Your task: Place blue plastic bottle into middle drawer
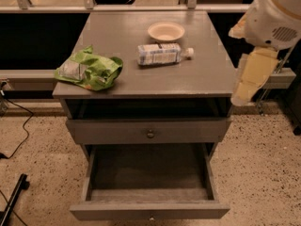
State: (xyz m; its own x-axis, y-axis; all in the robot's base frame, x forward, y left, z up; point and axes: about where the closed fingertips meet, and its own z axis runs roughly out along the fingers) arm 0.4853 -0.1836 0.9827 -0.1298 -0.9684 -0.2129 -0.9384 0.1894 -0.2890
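Observation:
The blue plastic bottle [162, 54] lies on its side on the grey cabinet top [197, 76], its white cap pointing right. The middle drawer [117, 211] is pulled open below, and its inside is bare. My gripper [251, 76], a pale beige piece hanging under the white arm housing [277, 13], is at the right edge of the cabinet top. It is to the right of the bottle, apart from it, and holds nothing that I can see.
A round beige bowl [165, 31] stands behind the bottle. A green foil snack bag [89, 70] lies at the top's left front. The knobbed drawer [150, 134] above the open one is shut. A black cable [19, 121] runs over the speckled floor at left.

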